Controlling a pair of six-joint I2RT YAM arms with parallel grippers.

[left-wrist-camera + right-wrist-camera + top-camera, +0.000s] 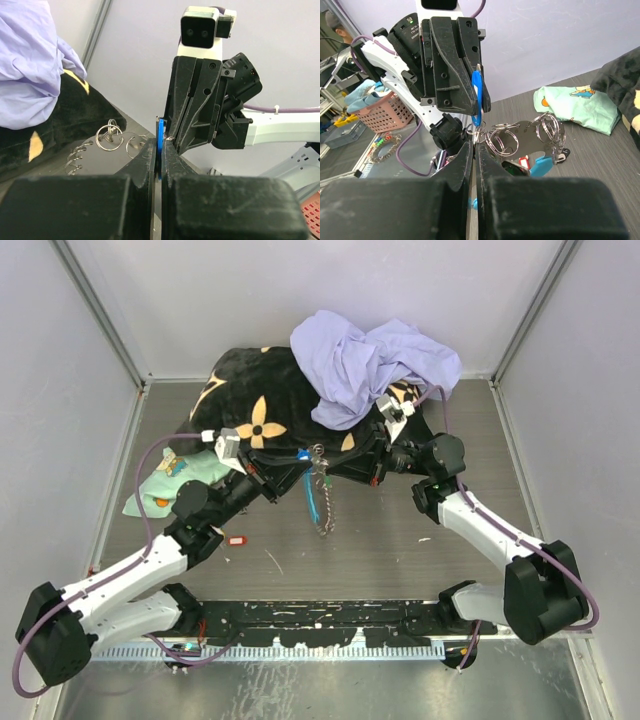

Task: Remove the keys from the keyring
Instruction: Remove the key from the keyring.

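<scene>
Surface: dark wood-grain table [400,550], grey walls [60,390] around, black blanket [250,380] at the back. Just in front of blanket the arms meet: left gripper [159,147] clamped on blue-tag key [476,92], right gripper [475,145] pinched shut on keyring [322,505], chain hanging below. Further front-left of blanket, red-tag key [237,540] lies loose.

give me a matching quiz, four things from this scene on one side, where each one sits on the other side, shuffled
1. crumpled lilac fabric cloth
2. mint-green printed cloth
3. small metal key with red plastic tag
4. flat blue plastic tag

A. pinched in the left gripper
B. alone on the dark table, nearer the front than the cloths
C. piled on the black flower-patterned blanket
D. spread flat at that blanket's left end

Pairs: 1-C, 2-D, 3-B, 4-A
</scene>
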